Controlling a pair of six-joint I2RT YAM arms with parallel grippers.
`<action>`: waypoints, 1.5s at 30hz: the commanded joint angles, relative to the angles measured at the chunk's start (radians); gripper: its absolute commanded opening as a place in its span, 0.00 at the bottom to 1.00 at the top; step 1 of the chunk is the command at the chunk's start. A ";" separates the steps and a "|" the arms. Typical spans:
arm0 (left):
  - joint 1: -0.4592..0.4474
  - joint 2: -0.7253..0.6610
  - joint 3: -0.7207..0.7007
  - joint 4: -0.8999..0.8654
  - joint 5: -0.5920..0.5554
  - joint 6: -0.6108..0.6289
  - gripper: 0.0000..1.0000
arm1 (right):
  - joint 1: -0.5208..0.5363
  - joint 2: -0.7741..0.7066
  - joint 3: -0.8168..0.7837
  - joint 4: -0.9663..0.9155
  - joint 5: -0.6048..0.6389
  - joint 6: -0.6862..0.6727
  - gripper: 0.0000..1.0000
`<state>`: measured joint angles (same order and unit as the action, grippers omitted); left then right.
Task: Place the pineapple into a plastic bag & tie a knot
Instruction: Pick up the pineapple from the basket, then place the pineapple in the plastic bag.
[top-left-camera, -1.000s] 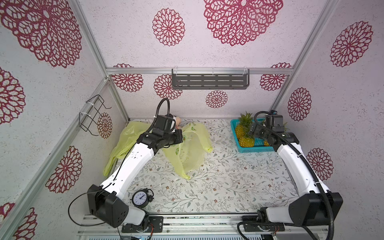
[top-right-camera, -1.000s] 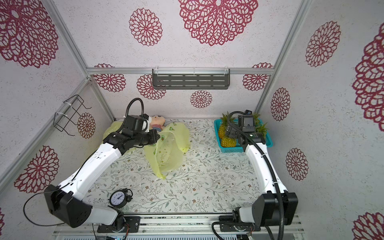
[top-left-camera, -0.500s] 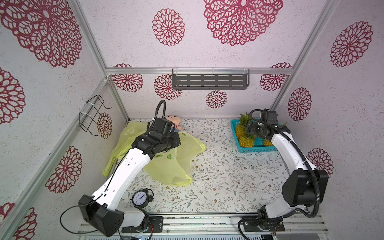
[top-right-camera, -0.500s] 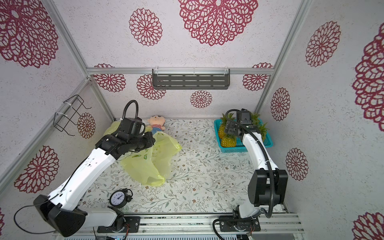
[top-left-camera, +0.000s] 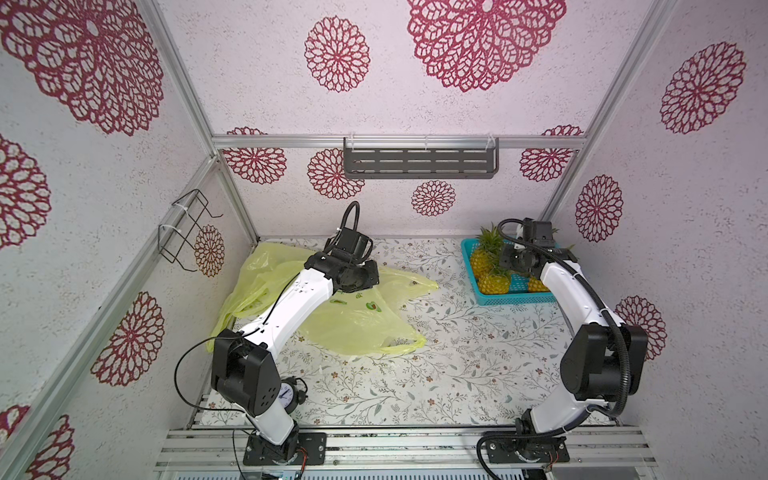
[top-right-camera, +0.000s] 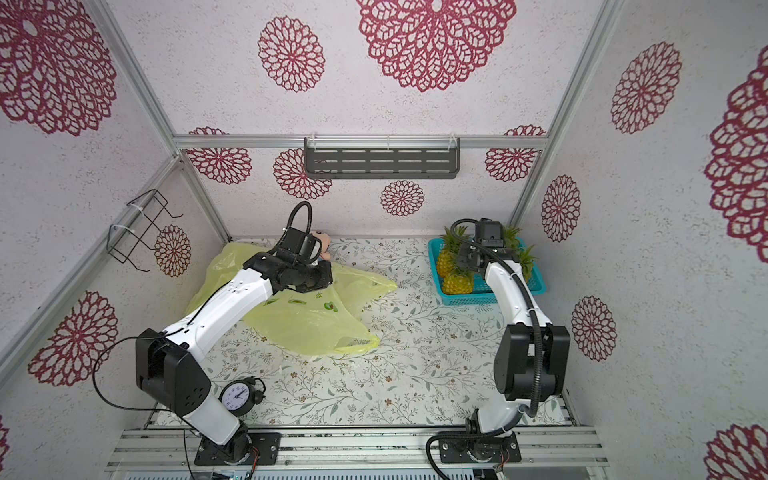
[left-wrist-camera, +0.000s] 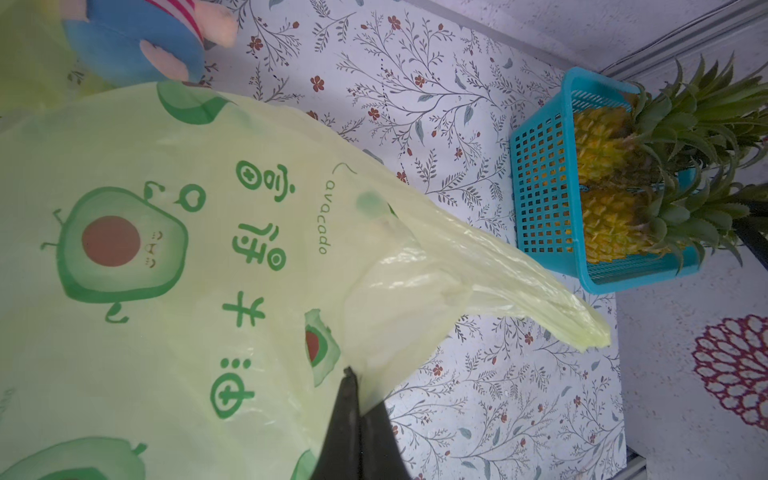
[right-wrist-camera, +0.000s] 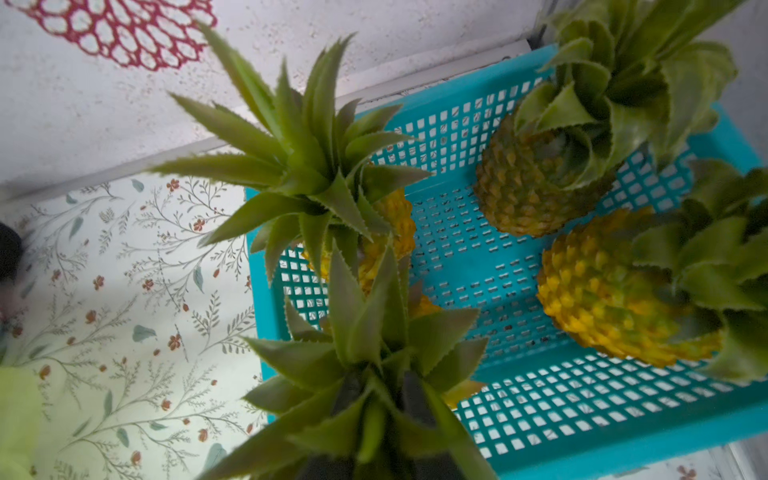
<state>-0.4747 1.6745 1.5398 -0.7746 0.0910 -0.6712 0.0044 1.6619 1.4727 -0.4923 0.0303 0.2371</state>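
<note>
The pineapple (right-wrist-camera: 370, 349) is now gripped by its leafy crown. The right jaws, wide open a second ago, have closed onto the leaves, and their dark fingers (right-wrist-camera: 347, 392) show among them. The fruit stands upright in the teal basket (top-left-camera: 513, 297) at the far right of the bench (top-left-camera: 457, 374), on the basket's side nearest the bag. Three more pineapples (right-wrist-camera: 540, 187) stand around it, one greener than the rest. The yellow plastic bag (top-left-camera: 357, 320) hung bunched from the left jaws a second ago. It now lies lower and flatter across the left half of the bench, its avocado print facing up, well apart from the basket and the fruit. The left jaws stay pinched shut on a fold near one of the bag's handles, with their black fingertips (left-wrist-camera: 351, 395) meeting on the film. Beyond the bag a plush doll (left-wrist-camera: 137, 41) lies by the back wall. An alarm clock (top-right-camera: 237, 397) stands beside the left arm's base.
</note>
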 joint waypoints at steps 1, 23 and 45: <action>0.011 0.008 0.019 0.020 0.041 0.040 0.00 | -0.003 -0.066 0.038 0.015 -0.019 -0.012 0.00; 0.054 0.040 0.067 0.062 0.149 0.064 0.00 | 0.036 -0.508 0.046 0.098 -0.519 0.125 0.00; 0.058 -0.022 0.011 0.082 0.252 0.149 0.00 | 0.410 -0.457 -0.243 0.472 -0.469 0.078 0.00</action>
<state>-0.4225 1.6985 1.5681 -0.7143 0.3271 -0.5667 0.3817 1.2186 1.2461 -0.1894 -0.5140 0.3908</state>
